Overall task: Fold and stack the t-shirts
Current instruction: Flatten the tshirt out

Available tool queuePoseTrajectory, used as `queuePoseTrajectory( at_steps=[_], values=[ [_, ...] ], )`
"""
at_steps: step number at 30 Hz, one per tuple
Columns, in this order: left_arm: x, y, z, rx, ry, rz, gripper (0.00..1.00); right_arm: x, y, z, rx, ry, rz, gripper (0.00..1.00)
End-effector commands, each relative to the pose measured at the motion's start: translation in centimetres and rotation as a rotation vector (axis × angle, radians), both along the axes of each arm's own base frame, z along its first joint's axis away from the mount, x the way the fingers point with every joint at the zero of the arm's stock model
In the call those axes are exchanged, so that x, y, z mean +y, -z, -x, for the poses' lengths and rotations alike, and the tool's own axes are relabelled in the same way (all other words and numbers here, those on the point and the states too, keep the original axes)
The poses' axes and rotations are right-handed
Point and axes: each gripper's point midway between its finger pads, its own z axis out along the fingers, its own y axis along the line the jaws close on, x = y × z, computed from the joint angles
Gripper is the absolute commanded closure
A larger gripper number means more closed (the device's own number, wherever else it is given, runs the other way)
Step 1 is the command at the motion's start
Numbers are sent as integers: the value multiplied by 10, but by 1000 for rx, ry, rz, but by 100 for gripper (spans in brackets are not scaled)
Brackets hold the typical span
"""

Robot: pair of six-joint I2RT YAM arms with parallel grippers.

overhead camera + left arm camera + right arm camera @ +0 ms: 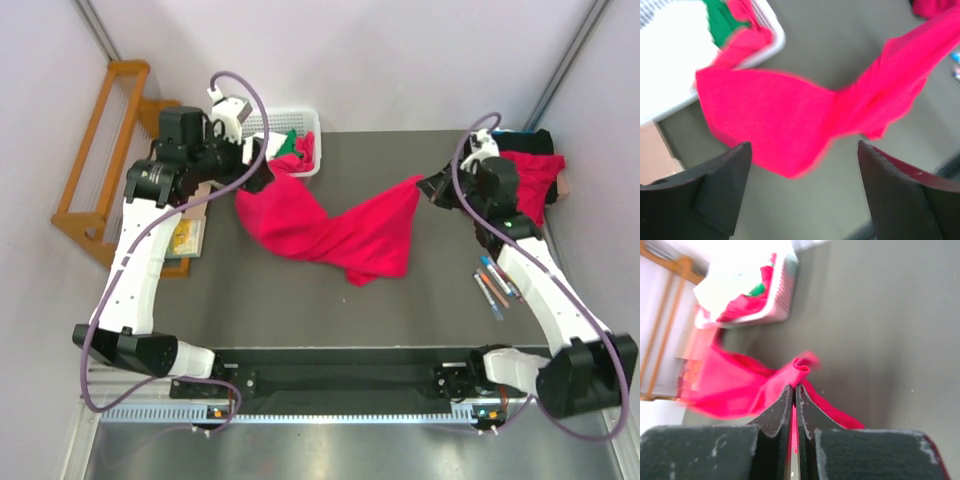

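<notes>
One red t-shirt [330, 230] hangs stretched across the dark table between my two grippers. My right gripper [795, 387] is shut on a bunched edge of that t-shirt [740, 385], at its right end [432, 188]. My left gripper [804, 145] stands open above the shirt's left end [262, 172], and the blurred red cloth [785, 120] lies beyond the fingertips with nothing between them. A second red t-shirt [535, 180] lies bunched at the back right of the table. More red cloth [305, 150] hangs over the rim of the white basket.
A white basket [300, 112] at the back left holds a green cloth [288, 140] and white cloth. A wooden rack [100, 150] stands off the table's left side. Coloured pens [495, 285] lie by the right arm. A flat packet [185, 238] sits at the left edge.
</notes>
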Motion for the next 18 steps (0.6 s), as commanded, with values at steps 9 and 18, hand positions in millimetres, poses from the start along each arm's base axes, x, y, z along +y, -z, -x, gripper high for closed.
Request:
queuePoseTrajectory(
  at_steps=[9,18],
  values=[
    [-3,51,29,128,65,-13,11,-6,-45,64,-76,-49,-22,100],
    [-10,111,-27,262,1,-23,12,40,9,203,142,-504,-60,100]
  ],
)
